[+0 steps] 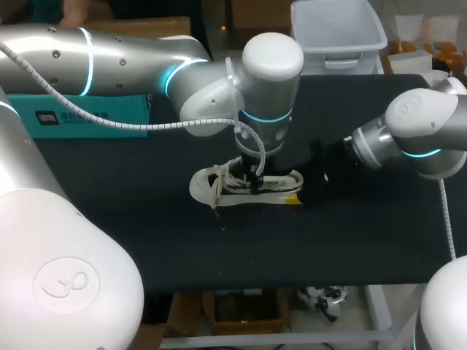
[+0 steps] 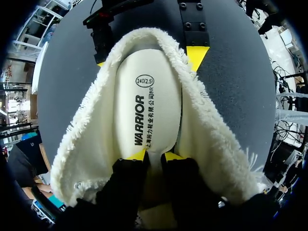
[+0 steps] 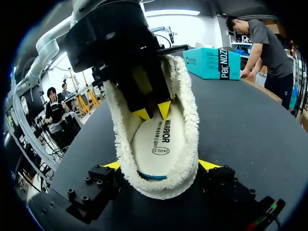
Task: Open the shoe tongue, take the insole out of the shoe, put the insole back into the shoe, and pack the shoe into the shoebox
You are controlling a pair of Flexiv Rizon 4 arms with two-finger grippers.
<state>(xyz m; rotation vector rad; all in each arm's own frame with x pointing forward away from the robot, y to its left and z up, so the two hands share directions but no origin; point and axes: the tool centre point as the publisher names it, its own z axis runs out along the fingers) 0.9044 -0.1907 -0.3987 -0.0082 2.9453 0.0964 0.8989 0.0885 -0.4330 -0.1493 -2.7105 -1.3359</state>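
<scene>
Firstly, at the ten o'clock corner of the black table top (image 1: 146, 248) stands a teal cardboard shoebox (image 1: 80, 117), well apart from the shoe.

The left arm enters from nine o'clock. The left gripper (image 2: 155, 155) points down into the white low-cut shoe with fleecy cream lining (image 1: 244, 186). That shoe sits upright near the table's centre, toe towards nine o'clock and heel towards three o'clock, with loose laces at the toe end.

Inside the shoe is the cream oval insole with dark print (image 2: 149, 106). The left gripper's fingers stand close together and are clamped on the insole's toe-ward part, one yellow tip on each side of it.

At the shoe's three o'clock, the right gripper (image 3: 160, 166) straddles the heel. Its fingers are wide apart, each yellow tip pressed against one side of the heel, so the shoe is gripped. The right arm enters from three o'clock.
</scene>
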